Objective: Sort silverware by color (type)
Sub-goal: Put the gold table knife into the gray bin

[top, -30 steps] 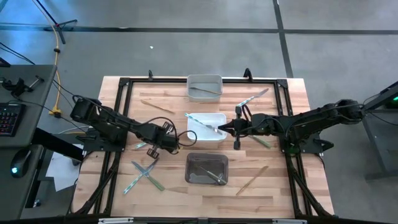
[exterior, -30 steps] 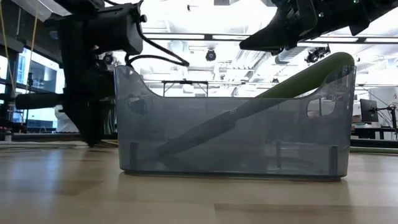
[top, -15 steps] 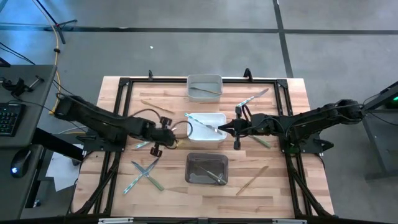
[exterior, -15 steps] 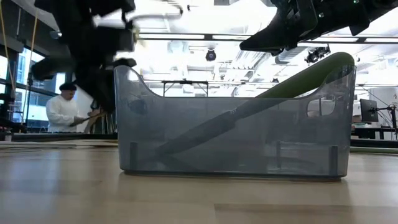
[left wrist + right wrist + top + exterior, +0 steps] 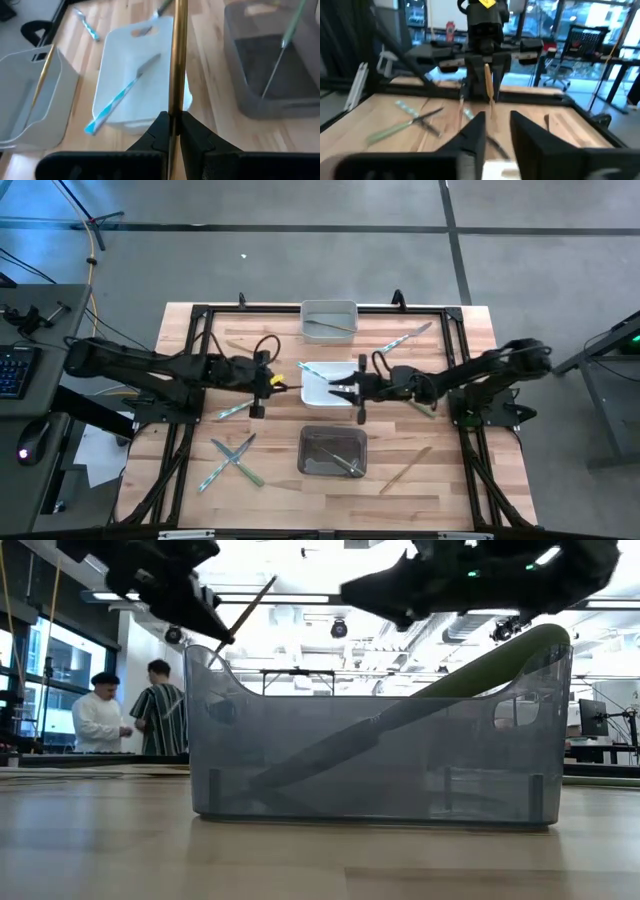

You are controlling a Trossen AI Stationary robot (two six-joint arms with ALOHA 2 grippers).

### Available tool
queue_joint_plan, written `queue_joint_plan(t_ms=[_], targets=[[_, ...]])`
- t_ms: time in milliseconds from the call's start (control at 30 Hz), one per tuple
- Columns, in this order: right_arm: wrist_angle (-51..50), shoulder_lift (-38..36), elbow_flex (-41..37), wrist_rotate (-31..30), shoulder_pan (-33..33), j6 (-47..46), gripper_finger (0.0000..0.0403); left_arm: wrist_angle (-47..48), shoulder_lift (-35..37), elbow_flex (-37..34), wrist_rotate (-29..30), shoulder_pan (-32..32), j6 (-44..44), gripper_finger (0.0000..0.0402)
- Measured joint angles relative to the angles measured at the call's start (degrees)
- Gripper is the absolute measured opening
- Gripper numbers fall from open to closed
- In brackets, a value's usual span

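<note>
My left gripper [image 5: 266, 383] hangs above the table just left of the white bin [image 5: 345, 370], shut on a tan wood-handled utensil [image 5: 177, 60]. That bin holds a blue-handled knife [image 5: 117, 100]. My right gripper [image 5: 336, 388] hovers open over the white bin's right half, facing the left gripper. The light grey bin [image 5: 329, 308] at the far edge holds a tan piece. In the dark bin [image 5: 380, 755] a green-handled knife [image 5: 500, 660] leans on the rim. My left gripper pinches the tan utensil by its handle [image 5: 173, 116] between the two fingers. The long remainder sticks up from the fingertips, at a steep angle to them, toward the white bin. The utensil is lifted clear of the table and, in the low view, slants upward [image 5: 245, 610].
Loose silverware lies on the wood. There is a crossed pair [image 5: 235, 460] near left and a blue-green piece [image 5: 232, 410] under the left arm. Tan ones lie at far left [image 5: 252, 350] and near right [image 5: 405, 470]. Blue [image 5: 405, 338] and green [image 5: 420, 408] pieces lie right. People stand beyond the table.
My left gripper has risen from the tabletop and moved toward the far edge, level with the white bin, with the tan utensil in its fingers. My right gripper has moved toward the table's left, from the white bin's right rim to over the bin.
</note>
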State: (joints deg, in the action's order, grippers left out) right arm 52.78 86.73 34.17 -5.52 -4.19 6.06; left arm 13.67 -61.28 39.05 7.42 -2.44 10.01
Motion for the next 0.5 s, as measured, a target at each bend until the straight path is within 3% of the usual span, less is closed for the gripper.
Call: queue_joint_plan(t_ms=[133,267,500], targets=[[1.48,5.37,4.4,0.52,0.07,-0.11,0.0148,-4.79,-0.32,-0.02,-4.03,2.16,-0.46,0.001],[1.9,9.77,9.9,-1.18,0.05,-0.2,0.019,-7.04,-0.34,-0.02,-4.26,3.5,-0.97,0.001],[1.91,14.66,18.17,-1.97,0.07,2.44,0.0195,-7.84,-0.37,-0.02,-5.67,3.66,-1.97,0.001]])
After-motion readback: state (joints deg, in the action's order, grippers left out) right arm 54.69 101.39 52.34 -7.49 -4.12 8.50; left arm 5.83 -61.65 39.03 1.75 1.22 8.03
